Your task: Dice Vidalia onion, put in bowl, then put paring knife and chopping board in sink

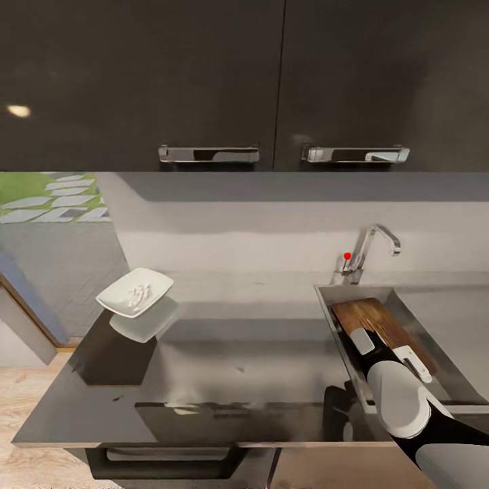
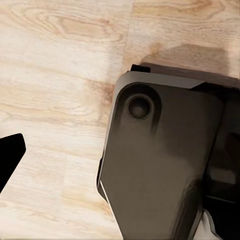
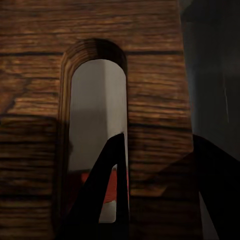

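Because the chopping board (image 1: 372, 319) leans tilted in the sink (image 1: 407, 302) with the right jaws (image 3: 150, 200) clamped on its edge, one finger through the handle slot, a release could drop it onto something red glimpsed through the slot, probably the paring knife (image 3: 112, 185). The diced onion (image 1: 139, 293) sits in the bowl (image 1: 134, 292) on the counter (image 1: 238, 360); I cannot tell how the left jaws stand.

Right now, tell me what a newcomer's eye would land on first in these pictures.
First, the wooden chopping board lying tilted inside the steel sink at the counter's right end, with the right arm reaching down to it. The right wrist view shows one of the fingers poking through the board's handle slot, something red behind it. Next, the white bowl of diced onion at the counter's left end.
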You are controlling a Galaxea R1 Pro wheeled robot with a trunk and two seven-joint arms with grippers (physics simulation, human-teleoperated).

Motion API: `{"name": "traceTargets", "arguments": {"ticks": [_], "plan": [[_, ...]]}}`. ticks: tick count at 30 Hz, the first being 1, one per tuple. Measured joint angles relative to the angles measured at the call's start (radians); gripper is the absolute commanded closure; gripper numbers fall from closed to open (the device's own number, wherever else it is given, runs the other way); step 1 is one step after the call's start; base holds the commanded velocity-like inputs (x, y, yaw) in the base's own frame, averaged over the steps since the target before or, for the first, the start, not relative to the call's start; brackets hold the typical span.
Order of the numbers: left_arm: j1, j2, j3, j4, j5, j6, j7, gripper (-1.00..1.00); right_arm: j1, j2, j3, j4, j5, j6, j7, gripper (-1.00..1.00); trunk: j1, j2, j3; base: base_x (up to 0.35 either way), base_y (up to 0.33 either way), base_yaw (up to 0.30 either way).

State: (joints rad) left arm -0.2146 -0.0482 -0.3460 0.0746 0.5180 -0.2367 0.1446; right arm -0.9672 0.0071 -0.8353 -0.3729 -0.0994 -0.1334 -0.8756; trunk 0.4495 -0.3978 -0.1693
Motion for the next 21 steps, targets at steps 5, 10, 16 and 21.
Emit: {"name": "traceTargets", "arguments": {"ticks": [5, 10, 16, 21], "plan": [[0.0, 0.0, 0.0, 0.0, 0.0, 0.0, 0.0, -1.0, 0.0, -0.004, -0.001, -0.001, 0.001, 0.0, 0.0, 1.0, 0.0, 0.0, -0.008, 0.168, 0.0, 0.067], [0.0, 0.0, 0.0, 0.0, 0.0, 0.0, 0.0, -1.0, 0.0, -0.016, -0.009, -0.006, 0.003, 0.0, -0.002, 1.0, 0.0, 0.0, -0.01, 0.027, 0.0, 0.01], [0.0, 0.0, 0.0, 0.0, 0.0, 0.0, 0.0, -1.0, 0.0, -0.03, -0.009, -0.006, 0.002, 0.001, -0.001, 1.0, 0.0, 0.0, -0.01, 0.002, 0.0, 0.001], [0.0, 0.0, 0.0, 0.0, 0.0, 0.0, 0.0, -1.0, 0.0, -0.049, -0.009, -0.005, 0.002, 0.002, -0.001, 1.0, 0.0, 0.0, -0.01, 0.0, 0.0, 0.0]]}}
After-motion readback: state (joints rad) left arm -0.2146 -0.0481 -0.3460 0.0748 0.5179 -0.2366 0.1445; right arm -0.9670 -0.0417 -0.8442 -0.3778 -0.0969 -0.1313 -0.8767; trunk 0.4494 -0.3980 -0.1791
